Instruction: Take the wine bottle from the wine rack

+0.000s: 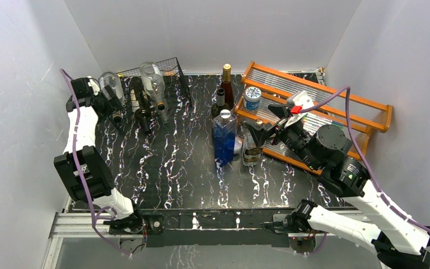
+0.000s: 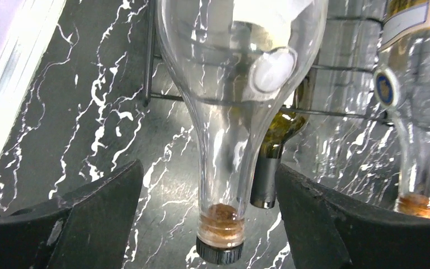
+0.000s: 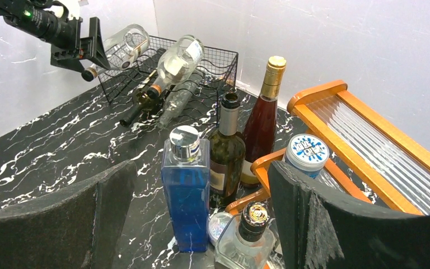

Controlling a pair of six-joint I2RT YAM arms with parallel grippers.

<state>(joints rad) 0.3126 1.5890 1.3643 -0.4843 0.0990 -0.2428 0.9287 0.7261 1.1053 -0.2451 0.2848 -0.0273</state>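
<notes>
The black wire wine rack (image 1: 174, 73) stands at the back left, with several bottles lying in it necks forward. Its leftmost one is a clear wine bottle (image 1: 111, 87) with a dark screw cap. In the left wrist view, that bottle's neck (image 2: 224, 185) hangs between my left gripper's fingers (image 2: 89, 218), with a gap on each side. My left gripper (image 2: 210, 218) is open and touches nothing. My right gripper (image 1: 269, 124) is open over the standing bottles in the middle of the table and holds nothing.
A dark green bottle (image 2: 269, 168) and another clear bottle (image 2: 414, 112) lie beside the clear one. A blue square bottle (image 3: 186, 190), dark bottle (image 3: 227, 157), red bottle (image 3: 262, 123) and small flask (image 3: 246, 241) stand by the orange wooden shelf (image 1: 336, 95). White walls enclose the table.
</notes>
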